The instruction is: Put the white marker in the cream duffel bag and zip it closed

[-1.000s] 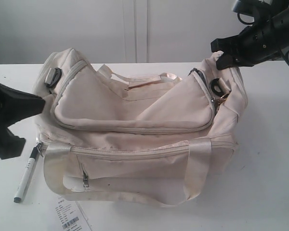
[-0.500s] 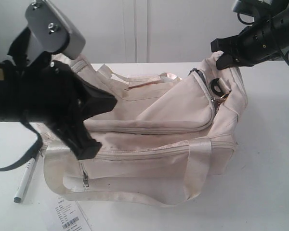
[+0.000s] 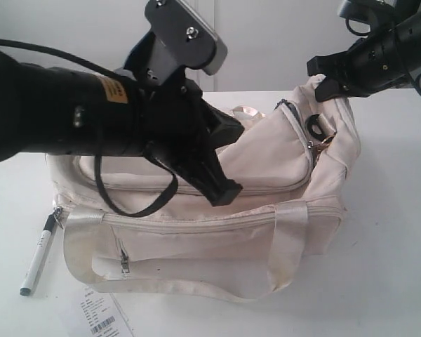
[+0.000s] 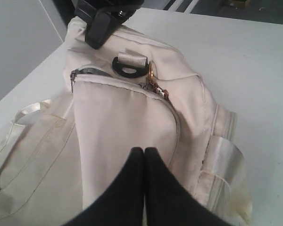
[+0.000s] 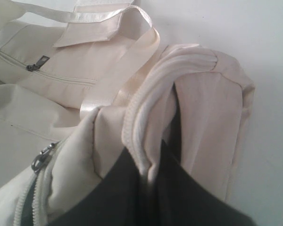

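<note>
- White marker (image 3: 38, 256) lies flat on the white worktop (image 3: 393, 246), outside the bag, just beside the bag's near left corner, with its dark-tipped end toward the camera and its black cap next to the bag.
- Near it, closer to the camera, a paper tag (image 3: 98, 316) with a barcode lies on the worktop.
- Behind these sits the cream duffel bag (image 3: 196, 239), its long side facing the exterior view. A front zip pocket (image 3: 196, 223) runs across that side, and a strap handle (image 3: 288, 239) loops down over it.
- Above the bag's top flap, the left end effector (image 4: 144, 149) reaches in from the left. Its black fingers are pressed together with nothing between them. Whether they touch the fabric cannot be told.
- A black buckle (image 4: 127, 68) sits on the bag's right end, beside a gold-coloured clasp.
- At that far right end, the right end effector (image 5: 148, 172) pinches a fold of the bag's cream fabric, holding the end raised.
- A pale wall (image 3: 266, 42) stands behind the worktop.
</note>
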You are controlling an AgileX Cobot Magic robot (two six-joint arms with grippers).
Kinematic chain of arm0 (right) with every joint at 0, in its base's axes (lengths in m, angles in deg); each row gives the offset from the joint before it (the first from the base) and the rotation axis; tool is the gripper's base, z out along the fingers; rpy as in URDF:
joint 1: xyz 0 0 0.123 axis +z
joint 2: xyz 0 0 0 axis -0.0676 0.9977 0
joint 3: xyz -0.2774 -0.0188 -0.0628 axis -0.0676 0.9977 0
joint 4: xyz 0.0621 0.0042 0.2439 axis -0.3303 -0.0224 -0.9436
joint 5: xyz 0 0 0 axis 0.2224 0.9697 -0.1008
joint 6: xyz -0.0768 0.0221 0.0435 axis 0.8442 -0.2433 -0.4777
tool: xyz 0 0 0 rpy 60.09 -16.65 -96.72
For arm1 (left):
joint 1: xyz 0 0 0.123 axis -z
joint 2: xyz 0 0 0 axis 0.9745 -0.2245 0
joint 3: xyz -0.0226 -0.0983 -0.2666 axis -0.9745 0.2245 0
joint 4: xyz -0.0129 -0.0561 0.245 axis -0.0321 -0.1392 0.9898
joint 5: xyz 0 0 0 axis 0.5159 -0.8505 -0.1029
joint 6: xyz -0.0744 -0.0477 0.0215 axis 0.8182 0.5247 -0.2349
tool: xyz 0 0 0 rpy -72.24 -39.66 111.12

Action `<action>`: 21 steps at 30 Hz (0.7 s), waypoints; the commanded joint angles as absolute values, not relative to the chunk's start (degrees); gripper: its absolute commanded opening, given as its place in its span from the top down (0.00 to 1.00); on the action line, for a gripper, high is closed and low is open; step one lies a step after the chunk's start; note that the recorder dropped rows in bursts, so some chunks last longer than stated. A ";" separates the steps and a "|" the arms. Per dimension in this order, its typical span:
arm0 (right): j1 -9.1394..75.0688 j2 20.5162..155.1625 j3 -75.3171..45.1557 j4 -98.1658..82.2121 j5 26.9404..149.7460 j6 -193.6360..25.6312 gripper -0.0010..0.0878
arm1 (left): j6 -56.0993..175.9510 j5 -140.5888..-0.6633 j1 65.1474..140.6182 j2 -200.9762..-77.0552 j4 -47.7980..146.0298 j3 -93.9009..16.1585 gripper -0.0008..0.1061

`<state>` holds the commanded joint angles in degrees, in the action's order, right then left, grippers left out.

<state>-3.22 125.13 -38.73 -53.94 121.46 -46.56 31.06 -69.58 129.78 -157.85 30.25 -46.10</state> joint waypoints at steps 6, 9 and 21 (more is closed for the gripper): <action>-3.22 125.13 -38.73 -53.94 121.46 -46.56 0.99 | 31.06 -69.03 131.12 -165.01 30.25 -52.12 0.99; -3.22 125.13 -38.73 -53.94 121.46 -46.56 0.99 | 31.06 -69.03 132.13 -168.72 30.25 -55.40 0.99; -3.22 125.13 -38.73 -53.94 121.41 -46.56 0.99 | 30.84 -68.79 133.16 -178.98 30.25 -66.08 0.98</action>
<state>-3.22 125.13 -38.73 -53.94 121.41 -46.56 30.84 -68.79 133.16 -178.98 30.25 -66.08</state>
